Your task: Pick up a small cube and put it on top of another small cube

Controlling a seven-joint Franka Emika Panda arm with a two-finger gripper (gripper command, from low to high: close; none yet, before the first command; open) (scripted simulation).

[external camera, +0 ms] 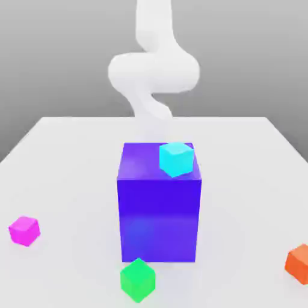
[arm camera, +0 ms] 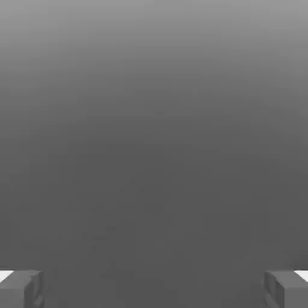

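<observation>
The small magenta cube (external camera: pixel 24 231) rests on the white table at the exterior view's left. Near the front edge, just in front of the big blue-purple block, sits the small green cube (external camera: pixel 138 280). Both cubes lie free, well apart from each other. My white arm (external camera: pixel 153 72) rises behind the block, far from both cubes. In the hand view my gripper (arm camera: pixel 154 289) is open: its two grey fingertips (arm camera: pixel 21 287) stand wide apart with nothing between them, facing a plain grey background.
A tall blue-purple block (external camera: pixel 159 204) stands mid-table with a cyan cube (external camera: pixel 175 159) on its top corner. An orange cube (external camera: pixel 299 263) lies at the exterior view's right edge. The table (external camera: pixel 72 162) is white and flat.
</observation>
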